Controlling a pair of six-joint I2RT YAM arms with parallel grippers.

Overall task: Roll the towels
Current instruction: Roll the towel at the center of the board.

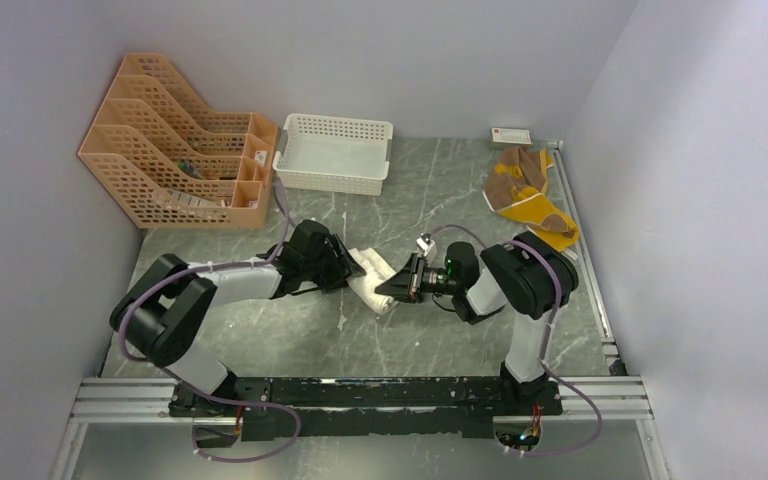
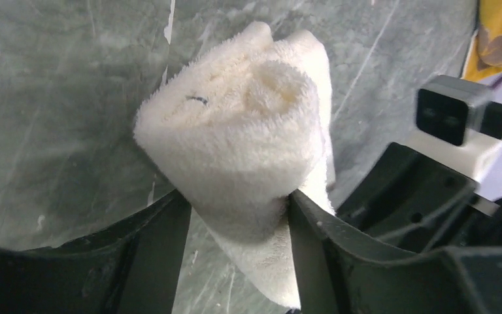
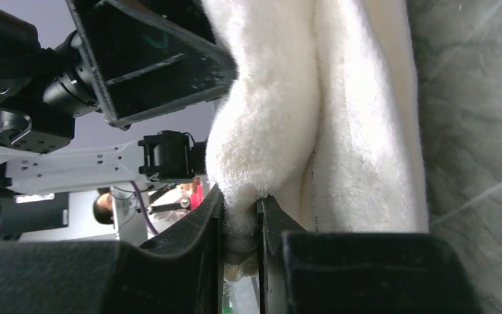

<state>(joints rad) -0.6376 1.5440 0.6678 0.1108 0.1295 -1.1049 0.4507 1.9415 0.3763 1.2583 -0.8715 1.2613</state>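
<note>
Rolling progress, top view: the cream towel (image 1: 374, 278) is bunched into a chunky roll mid-table, caught between both arms. I'd call that one roughly half done. The brown-and-mustard towel (image 1: 528, 195) lies crumpled and unrolled by the far right edge, well apart from the arms, so that whole towel is left to do.
End effectors, top view: the left end effector (image 1: 348, 264) and right end effector (image 1: 388, 287) meet on the cream towel from opposite sides.
Other stuff, top view: a white lattice basket (image 1: 332, 153) and an orange file rack (image 1: 175, 150) sit at the far side of the table (image 1: 440, 190), with a small white box (image 1: 511, 136) in the far right corner. None of it is near the work.
Left wrist view: the fingers (image 2: 160, 242) stand fairly wide and touch the roll on both sides, so this end effector is closing on the roll across its thickness. The spiral end faces the camera and looks loosely wound. A flap trails down between the fingers.
Right wrist view: the jaws are narrow, pinching a fold of the cream towel. The rest of it rises up past them.
In the way: only the arms themselves, really. They're crowded onto one small roll, and that loose flap could unwind if either lets go.
</note>
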